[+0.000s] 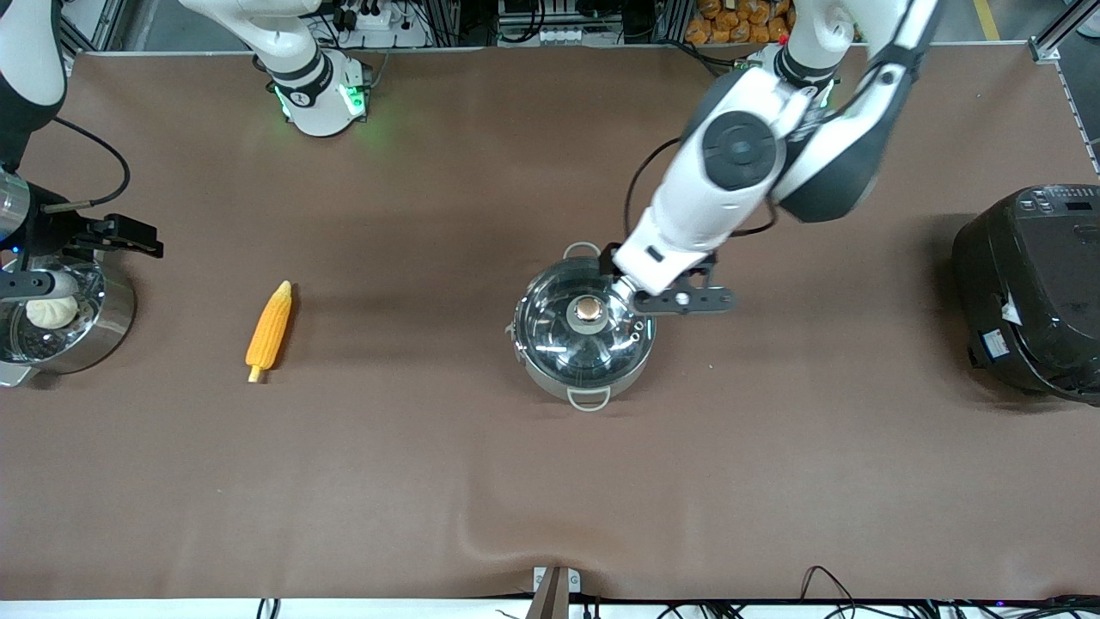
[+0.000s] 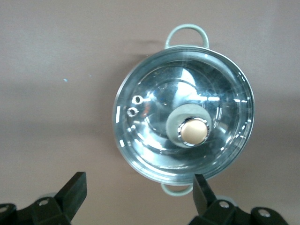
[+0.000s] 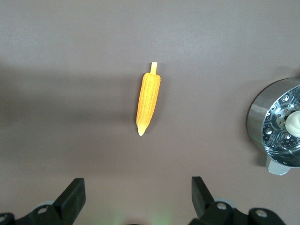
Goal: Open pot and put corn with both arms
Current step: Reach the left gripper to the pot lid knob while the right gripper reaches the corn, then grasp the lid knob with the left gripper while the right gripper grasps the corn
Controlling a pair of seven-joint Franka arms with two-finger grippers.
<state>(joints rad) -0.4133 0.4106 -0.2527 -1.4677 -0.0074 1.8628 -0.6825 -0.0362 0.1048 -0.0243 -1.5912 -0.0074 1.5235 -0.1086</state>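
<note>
The steel pot (image 1: pixel 550 376) stands mid-table with its glass lid (image 1: pixel 554 331) on, copper knob (image 1: pixel 589 308) on top. In the left wrist view the lid (image 2: pixel 154 140), the knob (image 2: pixel 193 131) and a loop handle (image 2: pixel 187 35) show. My left gripper (image 1: pixel 626 292) (image 2: pixel 140 185) hovers open and empty over the pot's rim toward the robot bases, clear of the knob. The corn (image 1: pixel 271 331) (image 3: pixel 148 103) lies on the table toward the right arm's end. My right gripper (image 1: pixel 26 282) (image 3: pixel 138 187) is open and empty, high up by the corn and bun pot.
A steel pot (image 1: pixel 107 331) (image 3: pixel 260 117) holding a white bun (image 1: pixel 51 311) (image 3: pixel 293 123) stands at the right arm's end. A big black rice cooker (image 1: pixel 1031 292) stands at the left arm's end. Brown cloth covers the table (image 1: pixel 550 481).
</note>
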